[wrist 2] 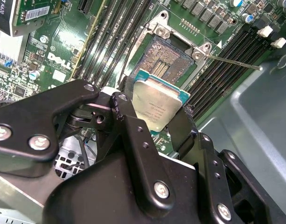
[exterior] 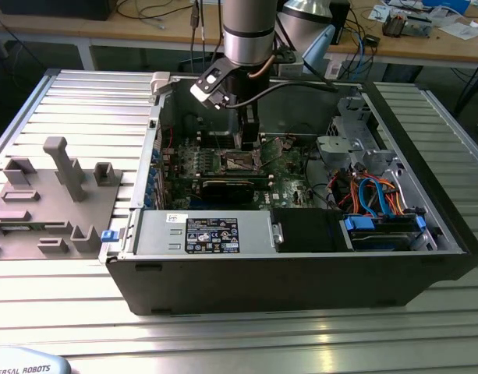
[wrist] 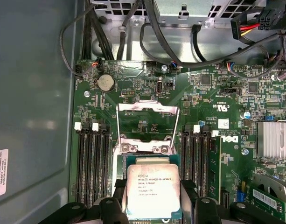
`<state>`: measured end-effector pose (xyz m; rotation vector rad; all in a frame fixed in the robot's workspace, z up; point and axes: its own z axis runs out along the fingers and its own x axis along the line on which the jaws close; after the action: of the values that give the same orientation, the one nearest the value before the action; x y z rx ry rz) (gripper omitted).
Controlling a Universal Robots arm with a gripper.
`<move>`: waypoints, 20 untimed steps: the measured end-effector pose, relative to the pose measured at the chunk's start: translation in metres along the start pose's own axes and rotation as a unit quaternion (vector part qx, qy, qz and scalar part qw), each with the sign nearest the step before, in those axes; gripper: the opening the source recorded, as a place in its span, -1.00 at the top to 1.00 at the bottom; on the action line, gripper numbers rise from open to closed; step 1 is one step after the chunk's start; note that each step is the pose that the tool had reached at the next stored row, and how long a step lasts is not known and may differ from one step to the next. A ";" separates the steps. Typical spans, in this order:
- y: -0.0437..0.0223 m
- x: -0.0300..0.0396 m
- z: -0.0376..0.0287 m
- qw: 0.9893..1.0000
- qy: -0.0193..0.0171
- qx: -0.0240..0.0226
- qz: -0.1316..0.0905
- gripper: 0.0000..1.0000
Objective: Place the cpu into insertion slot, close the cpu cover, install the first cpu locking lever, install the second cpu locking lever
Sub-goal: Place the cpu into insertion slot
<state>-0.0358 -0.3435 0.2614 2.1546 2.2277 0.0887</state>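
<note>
My gripper (wrist: pixel 153 203) is shut on the cpu (wrist: pixel 153 190), a square chip with a silver top pinched at two opposite edges by the black fingers (wrist 2: pixel 181 126). In the second wrist view the cpu (wrist 2: pixel 156 103) hangs by the near edge of the insertion slot (wrist 2: pixel 163 58), whose dark contact field lies bare. I cannot tell whether the chip touches it. The cpu cover (wrist: pixel 147 107) stands swung up and open behind the slot. A thin locking lever (wrist 2: pixel 233 61) sticks out to the side. In the exterior view the gripper (exterior: pixel 249 139) reaches down into the open computer case over the motherboard (exterior: pixel 289 183).
Long black memory slots (wrist: pixel 94 163) flank the socket on both sides. A finned heatsink (wrist: pixel 273 140) and black cable bundles (wrist: pixel 180 60) lie close by. The case wall (wrist: pixel 31 93) rises on one side. A grey fixture tray (exterior: pixel 51 195) sits at the exterior view's left.
</note>
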 end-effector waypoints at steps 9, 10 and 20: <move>-0.0038 0.0018 0.0036 1.000 0.000 0.000 0.000 -0.08; -0.0039 0.0018 0.0039 1.000 0.000 0.000 0.000 -0.08; -0.0041 0.0023 0.0057 1.000 0.000 0.000 0.000 -0.08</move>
<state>-0.0396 -0.3412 0.2554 2.1546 2.2276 0.0885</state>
